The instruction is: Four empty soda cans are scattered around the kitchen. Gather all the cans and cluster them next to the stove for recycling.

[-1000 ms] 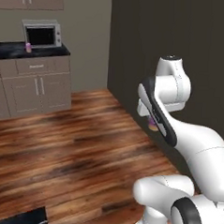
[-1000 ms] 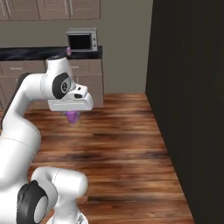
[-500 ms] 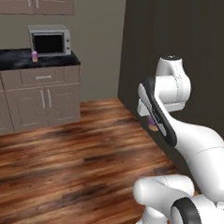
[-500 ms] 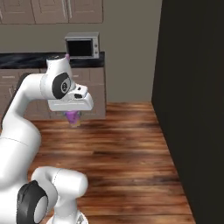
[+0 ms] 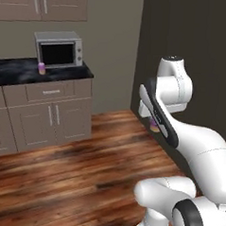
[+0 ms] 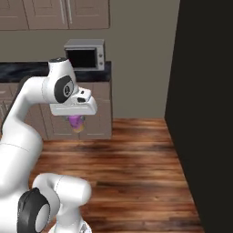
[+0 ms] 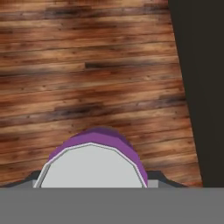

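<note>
No writing is showing on anything. The gripper point(image 6: 76, 119) is pinching a purple can point(image 6: 75, 123) upright, long axis vertical, silver top toward the hand and orange base hanging down over the wood floor point(image 7: 87, 65). Farther off, at 10 o'clock in the left base view, a second can point(image 5: 41, 69) is standing upright on the dark counter point(image 5: 22, 72), just beside the microwave point(image 5: 58, 49)

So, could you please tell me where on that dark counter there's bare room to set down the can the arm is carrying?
The counter looks bare left of the small purple can. It gets crowded at the right end, where the microwave stands with that can right beside it. The carried can hangs over the wood floor.
</note>
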### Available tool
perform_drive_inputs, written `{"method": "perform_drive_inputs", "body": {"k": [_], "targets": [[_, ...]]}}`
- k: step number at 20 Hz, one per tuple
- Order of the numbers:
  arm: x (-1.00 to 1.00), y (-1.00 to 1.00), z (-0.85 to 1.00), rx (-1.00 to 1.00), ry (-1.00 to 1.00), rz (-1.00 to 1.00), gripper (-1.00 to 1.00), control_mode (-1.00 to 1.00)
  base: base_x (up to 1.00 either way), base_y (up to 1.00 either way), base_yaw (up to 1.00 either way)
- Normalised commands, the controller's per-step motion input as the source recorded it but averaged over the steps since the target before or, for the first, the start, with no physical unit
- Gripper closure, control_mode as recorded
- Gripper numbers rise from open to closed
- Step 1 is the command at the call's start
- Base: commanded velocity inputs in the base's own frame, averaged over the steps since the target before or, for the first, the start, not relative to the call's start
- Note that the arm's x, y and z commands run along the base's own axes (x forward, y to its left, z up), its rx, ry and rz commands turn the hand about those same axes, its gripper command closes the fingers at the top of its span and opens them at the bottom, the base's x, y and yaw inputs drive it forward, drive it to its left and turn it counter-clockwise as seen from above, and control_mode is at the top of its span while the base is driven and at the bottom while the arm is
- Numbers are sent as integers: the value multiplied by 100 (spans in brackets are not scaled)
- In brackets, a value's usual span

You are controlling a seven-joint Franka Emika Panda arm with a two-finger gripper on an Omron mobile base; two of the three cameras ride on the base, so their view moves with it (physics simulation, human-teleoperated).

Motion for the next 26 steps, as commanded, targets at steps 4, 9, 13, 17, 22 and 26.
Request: {"method": "perform_drive_inputs", "body": {"k": [4,9,13,17,22,26], "targets": [[0,0,0,0,0,0,100,100,100,40,4],[0,0,0,0,0,0,100,100,99,63,5],[0,0,0,0,0,0,100,100,78,87,5],[0,0,0,0,0,0,100,100,54,100,7],[0,0,0,0,0,0,100,100,48,100,6],[0,0,0,0,0,0,100,100,38,100,6]]}}
